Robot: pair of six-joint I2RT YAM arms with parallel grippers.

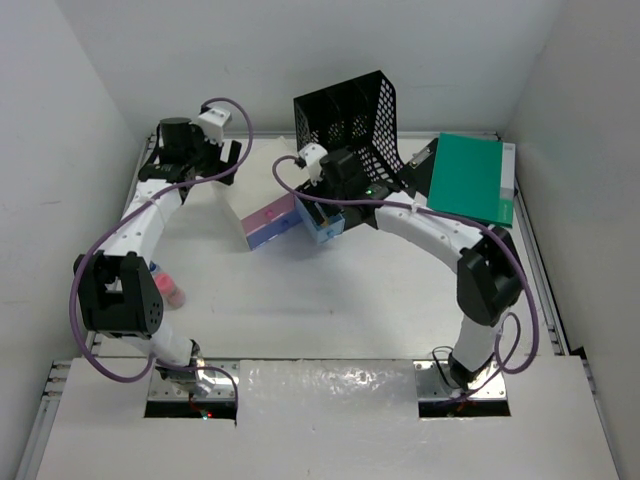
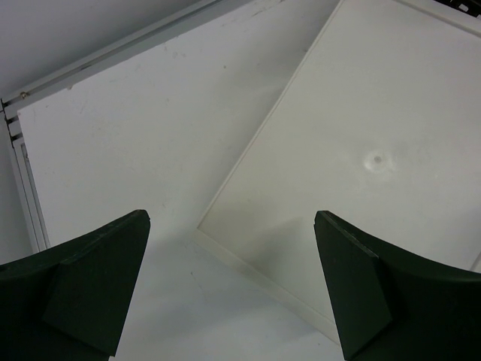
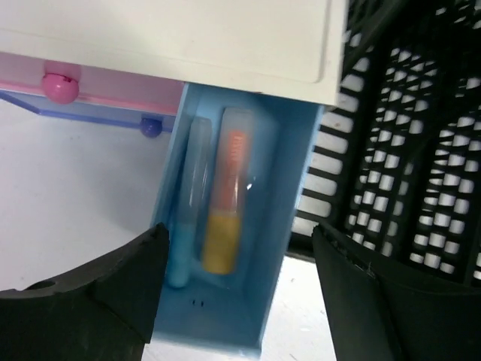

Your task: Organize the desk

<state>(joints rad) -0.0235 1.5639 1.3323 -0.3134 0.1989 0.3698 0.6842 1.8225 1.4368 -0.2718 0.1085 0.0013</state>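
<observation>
A black mesh file rack stands upright. Just in front of the rack and a little to its left sits a small drawer box with a cream top and a pink drawer front bearing a pink knob. Its blue drawer is pulled out, close beside the rack's mesh wall, and holds two pens side by side: an orange-and-yellow marker and a pale blue pen. To the rack's right a green folder lies flat. Well away from the rack, toward the near left, lies a small pink item — too hidden to identify.
</observation>
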